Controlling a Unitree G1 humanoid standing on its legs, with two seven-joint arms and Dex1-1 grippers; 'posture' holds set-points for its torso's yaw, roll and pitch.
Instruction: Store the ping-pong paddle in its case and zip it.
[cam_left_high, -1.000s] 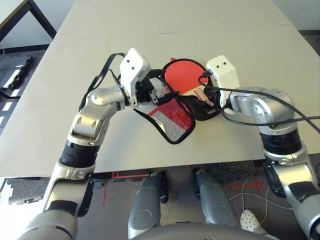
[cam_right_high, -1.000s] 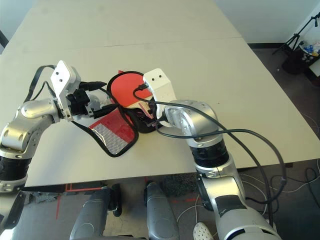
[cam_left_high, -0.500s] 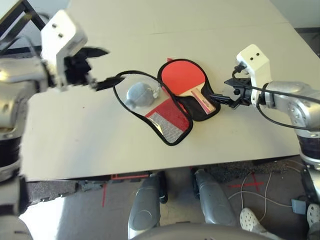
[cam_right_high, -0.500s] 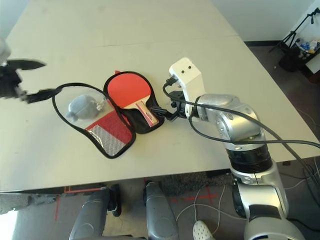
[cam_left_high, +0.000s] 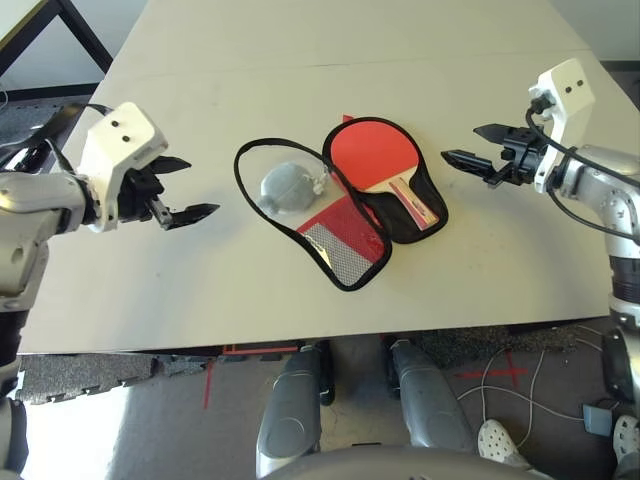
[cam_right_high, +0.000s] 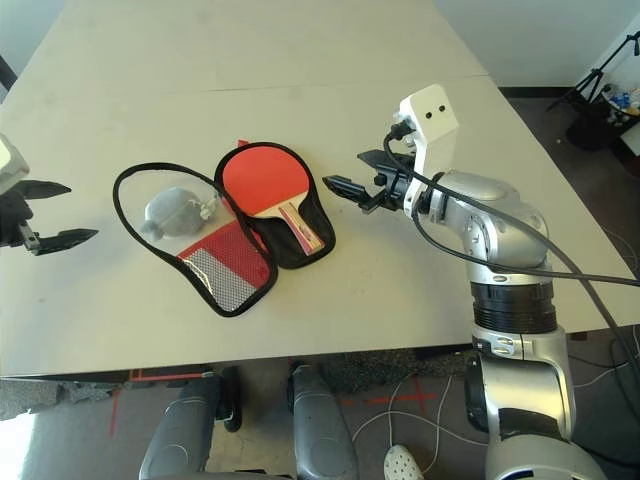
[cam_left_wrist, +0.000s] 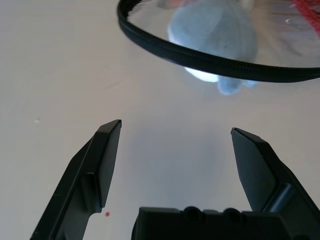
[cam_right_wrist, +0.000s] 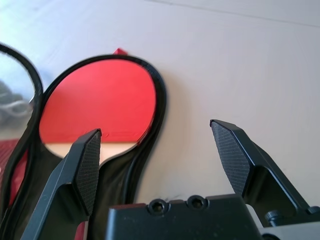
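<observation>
The case (cam_left_high: 345, 238) lies open at the middle of the table, red flap with mesh patch toward the front edge. The ping-pong paddle (cam_left_high: 372, 155) rests face up in the case's black-lined right half, handle (cam_left_high: 415, 198) pointing to the front right. A grey plush charm (cam_left_high: 286, 187) lies inside the black edging loop (cam_left_wrist: 200, 63) on the left. My left gripper (cam_left_high: 185, 190) is open, hovering left of the case and apart from it. My right gripper (cam_left_high: 465, 143) is open to the right of the paddle (cam_right_wrist: 95, 105), holding nothing.
The pale table (cam_left_high: 500, 250) has bare room on all sides of the case. A seam (cam_left_high: 250, 68) crosses it at the back. Beyond its left edge, black table legs (cam_left_high: 85, 35) stand on the floor.
Both grippers have drawn back from the case, the left one out to the left and the right one out to the right. The case now lies open with the paddle in it.
</observation>
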